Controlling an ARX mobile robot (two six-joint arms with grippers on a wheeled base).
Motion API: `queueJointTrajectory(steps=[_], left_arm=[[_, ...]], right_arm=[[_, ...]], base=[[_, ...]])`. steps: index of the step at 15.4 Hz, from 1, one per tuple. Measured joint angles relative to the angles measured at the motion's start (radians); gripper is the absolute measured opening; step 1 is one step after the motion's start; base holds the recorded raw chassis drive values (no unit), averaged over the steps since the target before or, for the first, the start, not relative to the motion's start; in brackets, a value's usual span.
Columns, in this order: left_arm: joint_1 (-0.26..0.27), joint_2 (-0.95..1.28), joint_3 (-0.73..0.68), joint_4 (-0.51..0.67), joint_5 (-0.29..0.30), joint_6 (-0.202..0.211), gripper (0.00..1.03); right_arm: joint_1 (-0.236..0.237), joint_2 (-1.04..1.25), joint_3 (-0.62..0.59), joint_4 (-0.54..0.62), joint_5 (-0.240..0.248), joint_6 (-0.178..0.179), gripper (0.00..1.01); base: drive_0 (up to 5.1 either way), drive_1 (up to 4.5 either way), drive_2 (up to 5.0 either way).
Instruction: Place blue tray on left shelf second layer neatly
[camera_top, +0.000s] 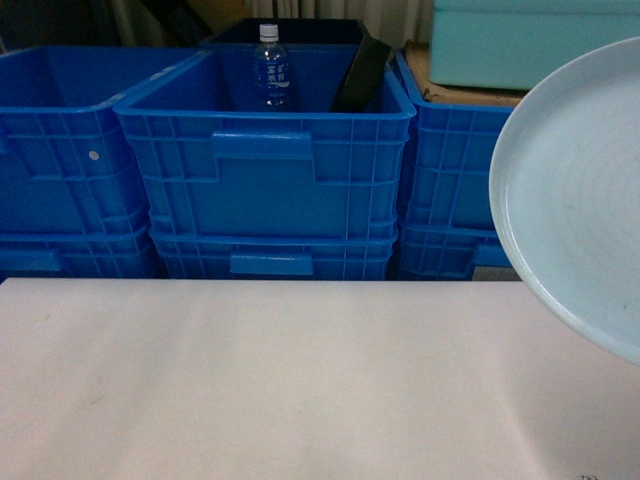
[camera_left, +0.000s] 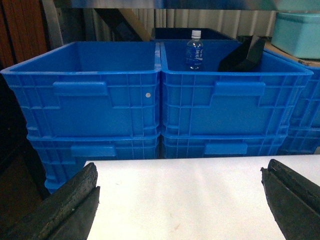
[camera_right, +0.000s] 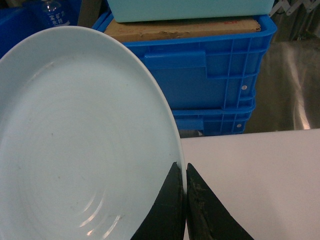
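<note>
i have the blue tray (camera_right: 75, 150) pinched by its rim in the right gripper (camera_right: 186, 200), whose jaws are closed tight on the edge at the tray's 4 o'clock in the right wrist view; in the head view the tray hangs tilted, face toward the camera, at 3 o'clock, lifted off the white table (camera_top: 250, 380). so the pickup looks done, and the carrying and placing are what's left. the left gripper (camera_left: 180, 200) is spread wide and holds nothing, its two dark fingers (camera_left: 70, 205) sitting at 7 and 5 o'clock of its own view over the table edge. ahead at 12 o'clock are stacked blue crates (camera_top: 265, 170), one holding a water bottle (camera_top: 271, 68), with a teal tub (camera_top: 530, 40) at 1 o'clock. i can't make out the shelf tier i'm aiming for in any view, so i judge i must turn left to find it before setting the tray down flat and square.
</note>
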Motion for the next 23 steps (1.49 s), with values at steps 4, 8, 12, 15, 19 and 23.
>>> queueJointTrajectory(steps=[4,8,12,15,19,23], left_arm=[[0.0,0.0,0.0,0.0,0.001,0.0,0.98],[0.0,0.0,0.0,0.0,0.0,0.0,0.98],[0.0,0.0,0.0,0.0,0.0,0.0,0.98],[0.0,0.0,0.0,0.0,0.0,0.0,0.98],[0.0,0.0,0.0,0.0,0.0,0.0,0.98],[0.0,0.0,0.0,0.0,-0.001,0.0,0.98]], right_arm=[[-0.019,0.0,-0.006,0.007,-0.011,0.006,0.02],[-0.024,-0.002,-0.012,0.003,-0.051,0.014,0.02],[-0.025,-0.021,-0.019,0.026,-0.095,0.022,0.02],[-0.029,-0.021,-0.019,0.026,-0.096,0.023,0.02],[-0.029,-0.021,-0.019,0.026,-0.096,0.023,0.02],[-0.029,-0.021,-0.019,0.027,-0.1,0.023,0.02]], base=[[0.0,0.0,0.0],[0.0,0.0,0.0],[0.0,0.0,0.0],[0.0,0.0,0.0],[0.0,0.0,0.0],[0.0,0.0,0.0]])
